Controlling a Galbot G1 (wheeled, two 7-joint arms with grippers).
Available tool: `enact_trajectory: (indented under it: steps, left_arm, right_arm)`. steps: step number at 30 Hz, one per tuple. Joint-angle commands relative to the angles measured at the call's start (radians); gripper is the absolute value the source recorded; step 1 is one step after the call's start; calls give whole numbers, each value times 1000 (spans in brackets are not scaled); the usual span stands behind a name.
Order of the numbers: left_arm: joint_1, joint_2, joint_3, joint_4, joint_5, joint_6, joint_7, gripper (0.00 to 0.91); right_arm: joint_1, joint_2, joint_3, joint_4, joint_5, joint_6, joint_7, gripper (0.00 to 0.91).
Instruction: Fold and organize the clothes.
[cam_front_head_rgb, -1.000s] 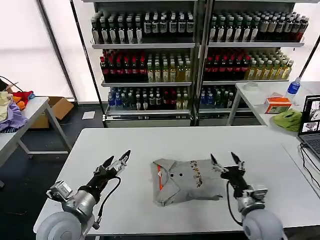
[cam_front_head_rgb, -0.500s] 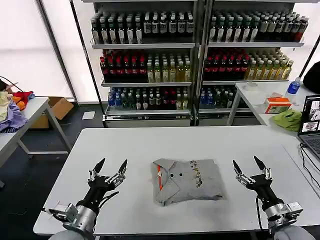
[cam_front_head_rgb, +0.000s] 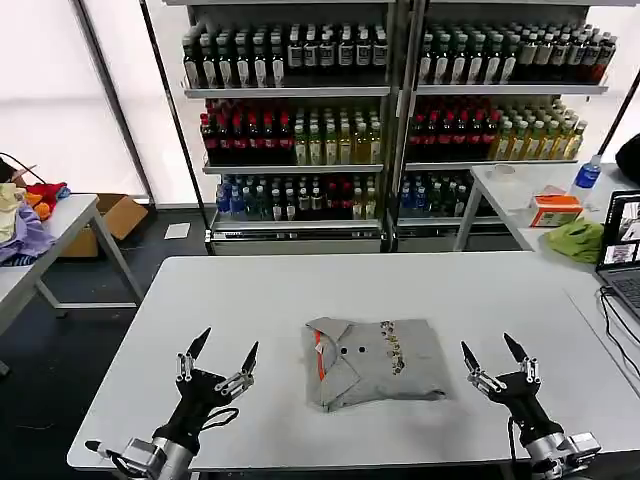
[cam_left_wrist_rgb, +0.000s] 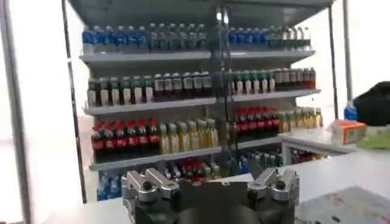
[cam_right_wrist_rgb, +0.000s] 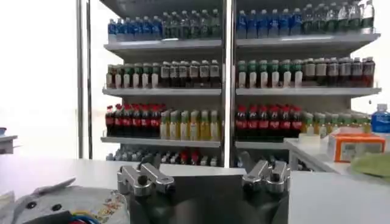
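Clothes (cam_front_head_rgb: 375, 362) are seen as one folded light grey bundle lying flat at the middle of the white table (cam_front_head_rgb: 300, 290), with an orange-lined collar and dark buttons on its left part and a small multicoloured print near its centre. Left gripper (cam_front_head_rgb: 222, 353) is held above the table's near left area, well apart from the bundle, fingers spread wide and nothing held. Right gripper (cam_front_head_rgb: 493, 354) is held near the bundle's right edge, not touching it, fingers likewise spread wide and empty. Bottle shelves (cam_front_head_rgb: 390, 120) are noted behind the table.
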Motion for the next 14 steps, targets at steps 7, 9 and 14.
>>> enact_trajectory:
  steps: [7, 9, 14]
  left_arm:
    - [39, -52, -46, -42, 116, -39, 147, 907]
    - [40, -49, -54, -45, 112, -36, 149, 907]
    - [53, -43, -63, -50, 109, -38, 155, 907]
  right_arm:
    - [-13, 4, 20, 15, 31, -22, -29, 907]
    - [-16, 4, 20, 15, 32, -22, -29, 907]
    - [-21, 4, 18, 19, 29, -21, -30, 907]
